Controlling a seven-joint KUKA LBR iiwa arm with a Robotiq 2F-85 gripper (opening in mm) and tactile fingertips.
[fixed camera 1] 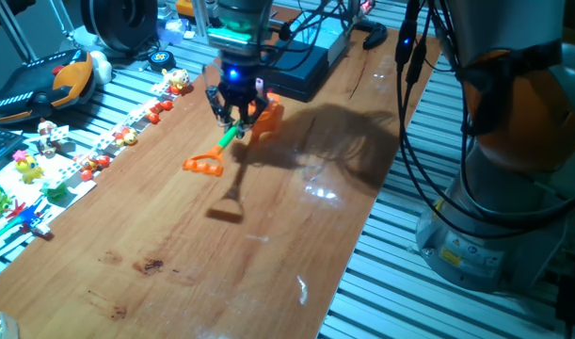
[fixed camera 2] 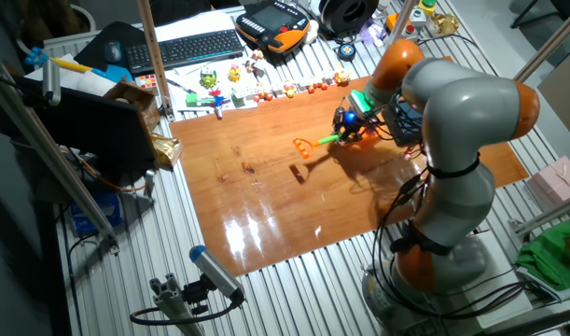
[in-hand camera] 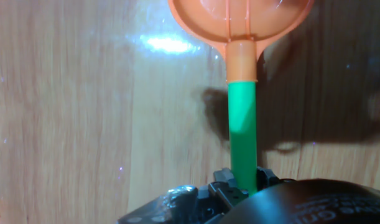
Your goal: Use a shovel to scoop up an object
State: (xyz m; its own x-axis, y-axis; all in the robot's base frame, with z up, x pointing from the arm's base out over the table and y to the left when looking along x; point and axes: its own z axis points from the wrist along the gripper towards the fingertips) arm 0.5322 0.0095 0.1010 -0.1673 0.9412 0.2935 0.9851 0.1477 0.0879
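Tool (fixed camera 1: 235,111) closed on the shovel (fixed camera 1: 232,135), gripping the thin green shaft partway along. Shovel lifted clear of the wooden surface (fixed camera 1: 268,235), tilted: orange D-loop end high and toward the near left, orange scoop blade behind the tool on its far side. Shadow of the loop end cast on the wood below and nearer, well apart from the shovel itself (confirms no contact there).

From the other fixed view: tool (fixed camera 2: 348,123) at the end of the orange-and-grey arm (fixed camera 2: 452,121), same grasp, shovel (fixed camera 2: 322,140) pointing its loop end toward the surface (fixed camera 2: 266,215) middle. Blade mostly hidden by the tool here.

Hand view: shovel (in-hand camera: 242,106) running straight up the frame, green shaft emerging from between the dark fingers (in-hand camera: 230,183) at the bottom, orange collar above it, round blade at the top edge, partly cut off. Bare wood grain and glare under it on the surface (in-hand camera: 84,112).

Row of small red-and-yellow toys (fixed camera 1: 118,141) along the far left edge of the wood, well apart from the tool. Keyboard (fixed camera 2: 191,47) and orange-black pendant (fixed camera 2: 275,23) beyond, off the wood.

Object: cannot pick out the small figurine with any certainty in these views; too small among the toys at the edge.
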